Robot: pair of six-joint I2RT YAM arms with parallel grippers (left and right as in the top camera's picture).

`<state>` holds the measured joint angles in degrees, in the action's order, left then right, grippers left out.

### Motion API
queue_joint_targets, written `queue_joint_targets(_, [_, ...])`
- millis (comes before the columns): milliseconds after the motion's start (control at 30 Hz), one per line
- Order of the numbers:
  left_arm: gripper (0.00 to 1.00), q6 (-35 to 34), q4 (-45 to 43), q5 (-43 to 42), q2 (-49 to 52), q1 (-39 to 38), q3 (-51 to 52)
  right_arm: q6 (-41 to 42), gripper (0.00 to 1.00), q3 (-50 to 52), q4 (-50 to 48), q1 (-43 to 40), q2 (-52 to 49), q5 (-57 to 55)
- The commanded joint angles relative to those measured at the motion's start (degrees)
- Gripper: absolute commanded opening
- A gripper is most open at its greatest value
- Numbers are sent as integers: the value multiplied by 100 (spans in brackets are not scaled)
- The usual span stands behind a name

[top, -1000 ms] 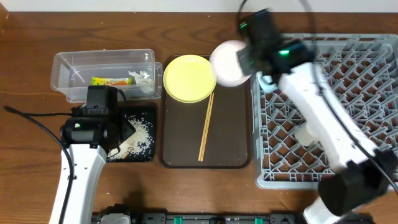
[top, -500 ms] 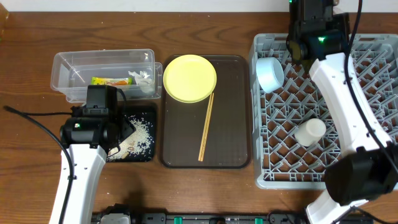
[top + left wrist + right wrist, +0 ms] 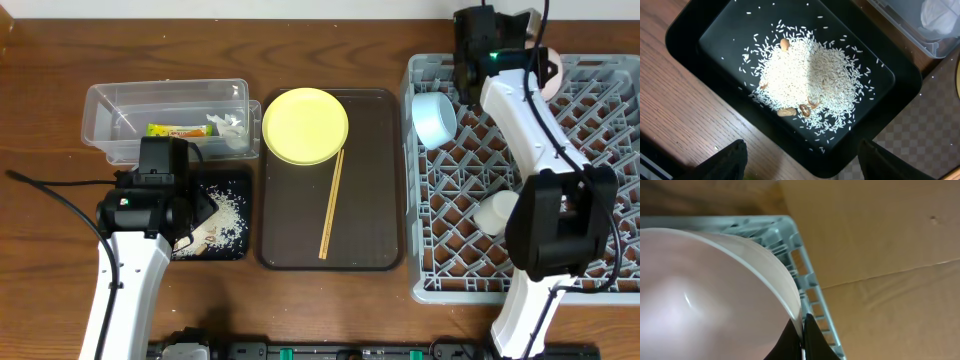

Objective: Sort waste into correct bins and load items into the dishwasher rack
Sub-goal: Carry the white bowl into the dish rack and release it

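Where the right gripper (image 3: 801,332) pinches the rim of the white-pinkish bowl (image 3: 705,295) at the far edge of the dishwasher rack (image 3: 812,297), the bowl appears rigid, glossy, breakable: a rim hold suits. The left gripper (image 3: 807,162), spread, hangs over the black tray (image 3: 685,40).

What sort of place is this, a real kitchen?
Probably a robot test bench staged as dish clearing, not a real kitchen: a wooden table holds a grey dishwasher rack, a brown serving tray with a yellow plate, and a black tray of rice, while the right gripper holds a white-pinkish bowl.
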<state>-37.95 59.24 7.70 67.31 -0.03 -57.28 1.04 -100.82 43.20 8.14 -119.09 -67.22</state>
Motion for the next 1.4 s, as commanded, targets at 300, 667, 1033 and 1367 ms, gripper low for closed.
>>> queue_joint_targets(300, [73,-92,7,46,-76,28,-59,1246,1,-20,767,269,-308,249])
queue_joint_targets(667, [73,-92,7,46,-76,28,-59,1482,25,-22,1561,431,-133,2118])
queue_joint_targets(1033, [74,-92,7,48,-76,28,-59,1475,74,-24,1478,433,1069,4207])
queue_joint_targets(1367, [73,-92,7,48,-76,28,-59,850,74,-22,275,726,1176,8413])
